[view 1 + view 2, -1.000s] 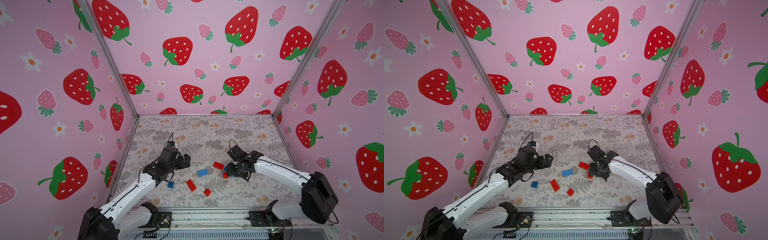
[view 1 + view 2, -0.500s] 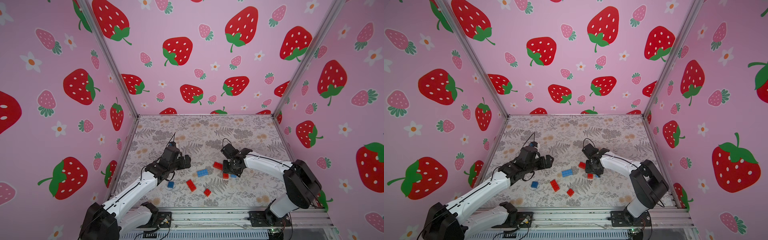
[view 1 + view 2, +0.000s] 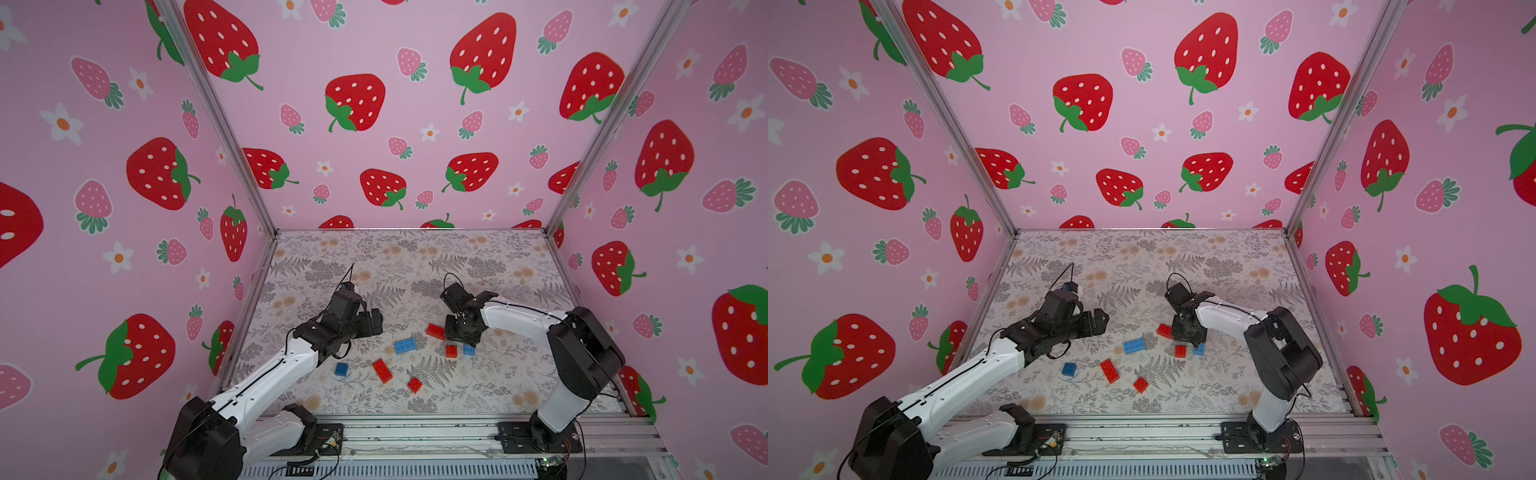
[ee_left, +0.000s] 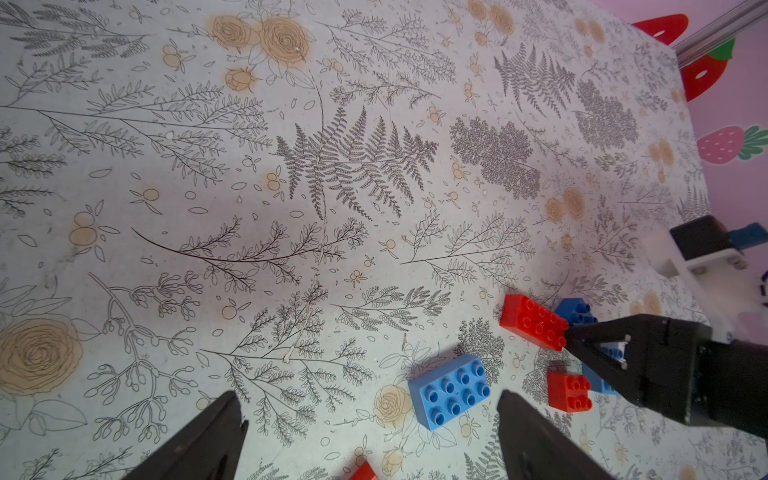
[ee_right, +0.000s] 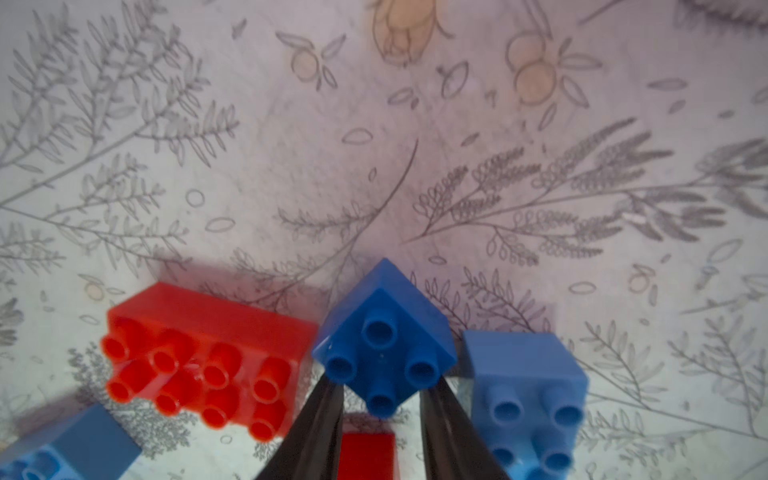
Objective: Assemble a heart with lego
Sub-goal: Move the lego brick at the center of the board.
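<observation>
- my right gripper is clenched on a small blue brick, just beside a long red brick.
- i see my left gripper released, jaws wide, over the floral mat.

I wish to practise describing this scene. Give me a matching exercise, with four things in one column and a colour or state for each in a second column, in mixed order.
Things
1. left gripper
2. right gripper
3. long brick midway between the grippers
4. square brick nearest the front rail

Colours and states
a. red
b. open, holding nothing
c. blue
d. shut on a small blue brick

Pairs: 1-b, 2-d, 3-c, 4-a
</observation>
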Available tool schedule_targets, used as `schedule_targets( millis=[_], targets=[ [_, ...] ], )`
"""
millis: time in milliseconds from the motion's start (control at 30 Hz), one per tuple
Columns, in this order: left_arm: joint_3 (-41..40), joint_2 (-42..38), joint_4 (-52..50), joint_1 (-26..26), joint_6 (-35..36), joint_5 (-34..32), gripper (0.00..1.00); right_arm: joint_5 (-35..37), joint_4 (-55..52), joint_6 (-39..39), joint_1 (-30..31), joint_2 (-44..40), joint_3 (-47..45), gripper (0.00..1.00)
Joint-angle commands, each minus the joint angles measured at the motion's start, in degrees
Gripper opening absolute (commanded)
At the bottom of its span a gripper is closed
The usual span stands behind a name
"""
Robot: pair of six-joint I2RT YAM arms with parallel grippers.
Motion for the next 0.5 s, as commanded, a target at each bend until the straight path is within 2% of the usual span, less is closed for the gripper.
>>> schedule_targets(
  millis=[0,467],
  targets=[
    [2.8,0.9,-1.6,-0.2,0.9,-0.3,0.99,1.6,1.0,-1.9,-1.5,1.6,3.0,0.36],
    [4.4,4.3,-1.3,-0.2,0.5,-1.0,0.99,-1.5,3.7,-6.5,-3.2,13.4,16.3,0.36]
  ],
)
